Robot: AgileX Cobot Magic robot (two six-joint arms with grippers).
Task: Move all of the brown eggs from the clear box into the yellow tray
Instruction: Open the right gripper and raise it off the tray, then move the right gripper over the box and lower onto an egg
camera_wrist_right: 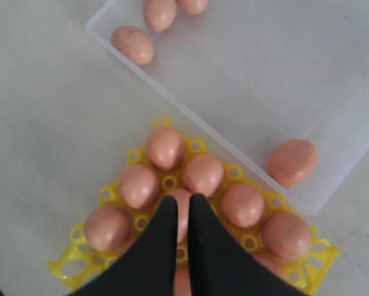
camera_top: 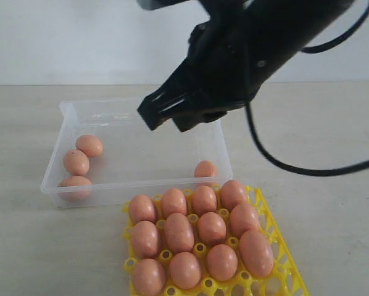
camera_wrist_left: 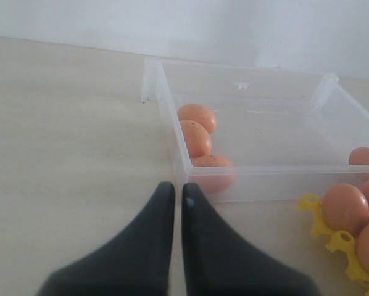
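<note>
1. The left gripper [camera_wrist_left: 174, 192] is closed, its two black fingers pressed together with nothing between them. It sits well above the tabletop [camera_wrist_left: 67, 154], back from the clear box [camera_wrist_left: 265, 179], with its tips pointing toward the box's corner.
2. Three brown eggs [camera_top: 77, 162] lie inside the clear box [camera_top: 52, 176] ahead of the left gripper, in a row along the side wall. The nearest one [camera_wrist_left: 212, 172] rests against the wall facing the tips. The other two [camera_wrist_left: 195, 139] lie beyond it, touching.
3. The right gripper [camera_top: 166, 118] is closed and empty. It hangs raised above the box and tray and touches neither. In its wrist view the joined tips [camera_wrist_right: 178, 200] lie over the tray's eggs.
4. A single brown egg [camera_top: 205, 169] lies in the box corner beside the tray, below the right gripper and off to one side of its tips [camera_wrist_right: 292, 161].
5. The yellow tray [camera_top: 284, 254] sits on the tabletop, touching the box's wall or just beside it, under the right gripper. Twelve brown eggs [camera_top: 211, 228] are in its cups, in three rows of four. The empty lattice cups at the tray's edge [camera_wrist_right: 79, 266] show.
</note>
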